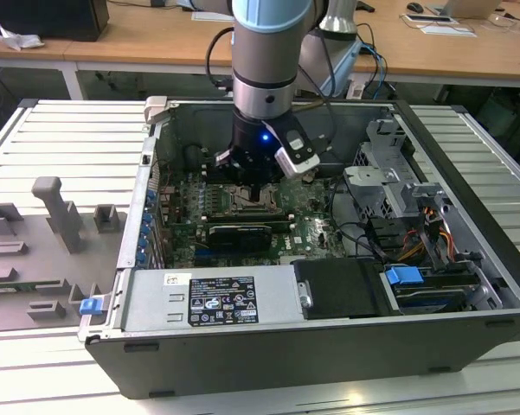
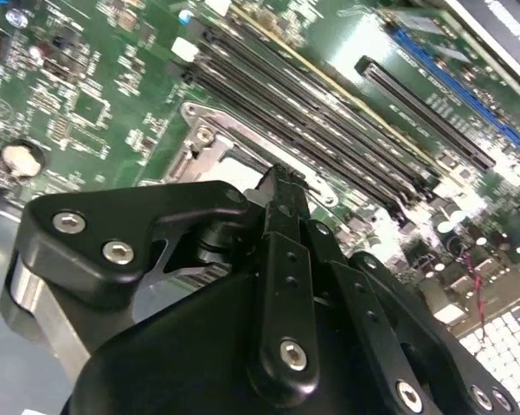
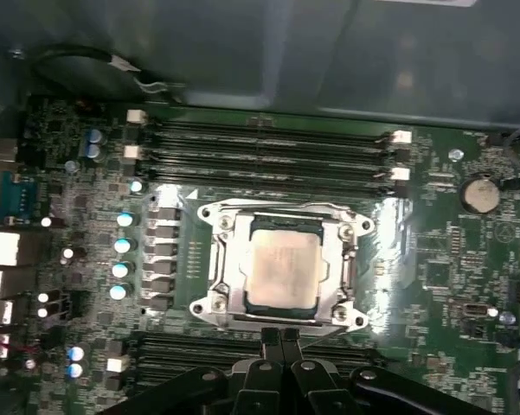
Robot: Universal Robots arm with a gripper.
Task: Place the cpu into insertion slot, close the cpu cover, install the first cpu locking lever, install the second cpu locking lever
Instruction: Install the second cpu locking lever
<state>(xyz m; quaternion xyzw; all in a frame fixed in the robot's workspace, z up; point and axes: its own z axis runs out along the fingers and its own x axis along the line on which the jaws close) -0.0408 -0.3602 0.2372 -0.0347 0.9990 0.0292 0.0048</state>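
cpu [image 3: 281, 272] in slot, cover [image 3: 229, 270] down, hand [image 3: 282, 339] beside

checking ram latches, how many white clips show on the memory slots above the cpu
4: two white clips at one end of the slots, two at the opposite end. Others may be hidden.

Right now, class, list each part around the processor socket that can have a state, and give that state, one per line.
cpu: seated flat in the insertion slot, metal top facing up.
insertion slot: occupied by the cpu.
cpu cover: down flat, framing the cpu.
gripper: fingers together, at the cover's edge, holding nothing.
computer case: side open, motherboard exposed.
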